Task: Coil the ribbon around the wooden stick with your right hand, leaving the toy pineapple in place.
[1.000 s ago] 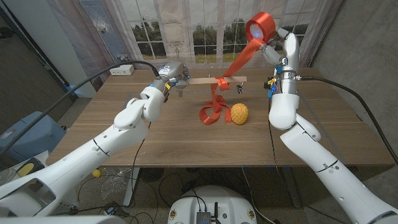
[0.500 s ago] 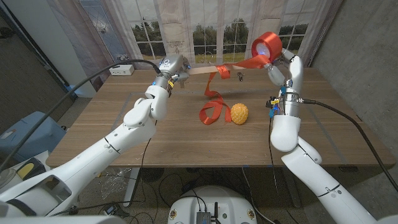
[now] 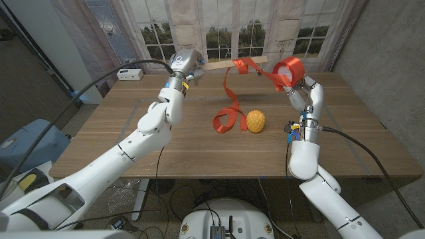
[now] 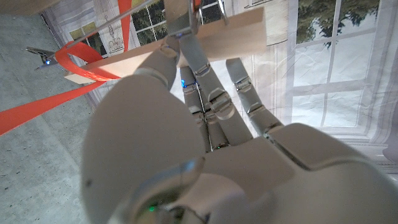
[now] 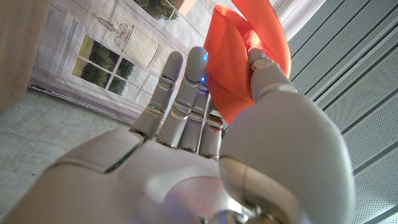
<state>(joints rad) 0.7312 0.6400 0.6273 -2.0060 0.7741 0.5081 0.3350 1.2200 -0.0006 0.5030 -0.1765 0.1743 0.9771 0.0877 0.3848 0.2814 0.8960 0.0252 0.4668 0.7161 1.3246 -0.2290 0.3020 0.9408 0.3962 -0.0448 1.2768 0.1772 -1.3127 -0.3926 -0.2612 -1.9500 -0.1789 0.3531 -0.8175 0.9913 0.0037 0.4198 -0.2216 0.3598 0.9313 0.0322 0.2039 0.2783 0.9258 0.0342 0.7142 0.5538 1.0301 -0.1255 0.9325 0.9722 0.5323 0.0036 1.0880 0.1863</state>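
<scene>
Head view shows the wooden stick (image 3: 219,64) held in the air above the far half of the table (image 3: 133,143), its long axis running nearly level from picture left to picture right, with a slight rise toward the right end. The left hand (image 3: 184,62) grips the stick at its left end, and the red ribbon (image 3: 230,99) is looped over the stick toward its right end. From there one strand hangs down in a loose curl that ends in a folded heap on the table, just beside the toy pineapple (image 3: 255,121); whether the heap touches the pineapple is hard to tell at this size. Another strand runs from the stick across to the ribbon roll (image 3: 288,69), which the right hand (image 3: 302,93) holds up at about the stick's height. Left wrist view adds what the head view cannot: the left hand pinches the flat stick (image 4: 205,43) between thumb and one fingertip, the other fingers extended, and the ribbon (image 4: 74,62) wraps the stick beyond them. Right wrist view shows the right hand's fingers (image 5: 180,93) close together against the roll (image 5: 239,59), with the thumb pressing its other side.
</scene>
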